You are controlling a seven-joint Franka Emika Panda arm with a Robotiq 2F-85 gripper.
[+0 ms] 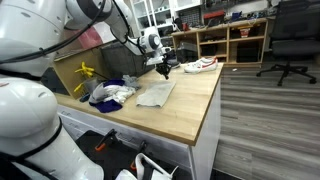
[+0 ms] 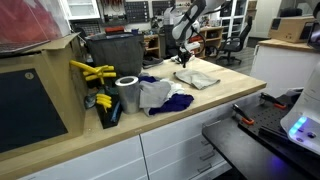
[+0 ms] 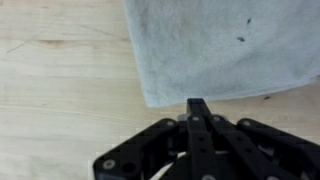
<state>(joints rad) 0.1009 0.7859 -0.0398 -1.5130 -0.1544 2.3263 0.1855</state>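
Observation:
A grey cloth (image 1: 157,94) lies flat on the wooden table (image 1: 195,105); it also shows in an exterior view (image 2: 197,77) and fills the top of the wrist view (image 3: 220,45). My gripper (image 1: 165,68) hovers over the cloth's far end, also seen in an exterior view (image 2: 184,58). In the wrist view the gripper (image 3: 199,106) has its fingers pressed together with nothing between them. Its tips sit just off the far edge of the cloth, above bare wood.
A heap of white and blue cloths (image 1: 108,93) lies beside the grey cloth, also in an exterior view (image 2: 160,95). A silver roll (image 2: 127,93), yellow tools (image 2: 92,72) and a dark bin (image 2: 115,48) stand nearby. A white and red shoe (image 1: 203,65) rests at the table's far end.

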